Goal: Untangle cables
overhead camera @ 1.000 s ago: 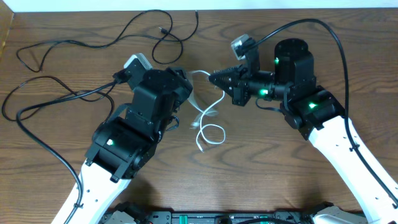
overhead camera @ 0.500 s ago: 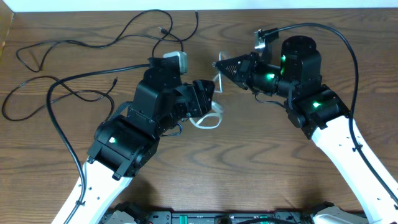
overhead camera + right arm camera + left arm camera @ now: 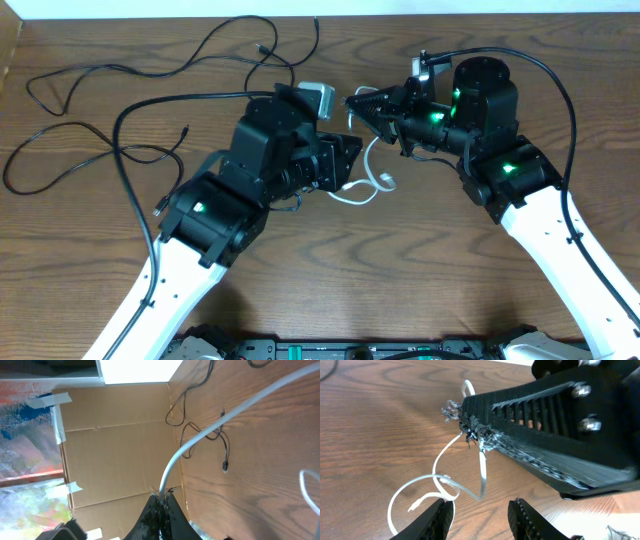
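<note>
You will find the white cable point(image 3: 482, 472) a little toward 12 o'clock from the middle of the table point(image 3: 375, 420), between the two arms. Its middle part is clamped in the tip of the right gripper point(image 3: 352, 103), whose fingers are pressed together on it. From there the cable hangs down toward 6 o'clock and ends in some loose loops that hang in the air above the wood. In the overhead view a small plug hangs at about 3 o'clock of these loops. The fingertips that hold the cable carry frayed dark wrapping. The left gripper point(image 3: 480, 511) is at about 9 o'clock of the loops and points at them. Its two fingers are spread apart and nothing is between them; one finger is just beside the nearest loop, but you cannot tell if it touches. The black cables point(image 3: 226, 454) lie well apart from the white one, spread in wide curves over the table from 9 to 12 o'clock, and they do not cross it. In the right wrist view a cardboard wall point(image 3: 115, 445) stands behind the far edge of the table.
</note>
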Motion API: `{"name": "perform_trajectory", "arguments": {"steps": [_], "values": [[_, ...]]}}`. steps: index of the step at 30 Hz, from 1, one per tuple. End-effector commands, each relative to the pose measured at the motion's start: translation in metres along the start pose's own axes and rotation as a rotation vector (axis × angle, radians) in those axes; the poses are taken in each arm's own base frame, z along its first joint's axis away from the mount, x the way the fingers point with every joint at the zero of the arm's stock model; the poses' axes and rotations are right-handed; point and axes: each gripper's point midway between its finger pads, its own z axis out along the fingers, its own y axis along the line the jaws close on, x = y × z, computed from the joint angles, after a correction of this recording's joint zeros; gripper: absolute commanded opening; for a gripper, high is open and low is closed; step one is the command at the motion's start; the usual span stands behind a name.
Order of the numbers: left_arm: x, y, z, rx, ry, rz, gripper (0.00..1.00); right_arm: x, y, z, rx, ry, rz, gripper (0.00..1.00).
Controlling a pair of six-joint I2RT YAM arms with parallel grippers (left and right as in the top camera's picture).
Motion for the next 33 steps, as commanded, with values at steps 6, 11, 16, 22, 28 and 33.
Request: {"name": "perform_trajectory", "arguments": {"steps": [6, 11, 16, 22, 28, 33], "values": [[-0.01, -0.025, -0.005, 0.114, -0.027, 0.111, 0.35, 0.006, 0.012, -0.006, -0.027, 0.022, 0.005, 0.02], [-0.015, -0.016, -0.004, 0.065, -0.049, 0.109, 0.34, 0.011, 0.013, -0.007, -0.033, 0.051, 0.005, 0.01], [-0.019, -0.004, -0.004, -0.004, -0.072, 0.103, 0.35, 0.011, 0.013, -0.007, -0.034, 0.051, 0.005, 0.02], [-0.021, -0.003, -0.004, -0.013, -0.084, 0.105, 0.34, 0.012, 0.013, -0.008, -0.035, 0.061, 0.006, 0.02], [-0.019, -0.008, -0.004, 0.016, -0.071, 0.106, 0.29, 0.013, 0.014, -0.007, -0.036, 0.066, 0.019, 0.02], [-0.018, -0.01, -0.004, 0.025, -0.067, 0.107, 0.23, 0.015, 0.014, -0.008, -0.037, 0.076, 0.023, 0.02]]}}
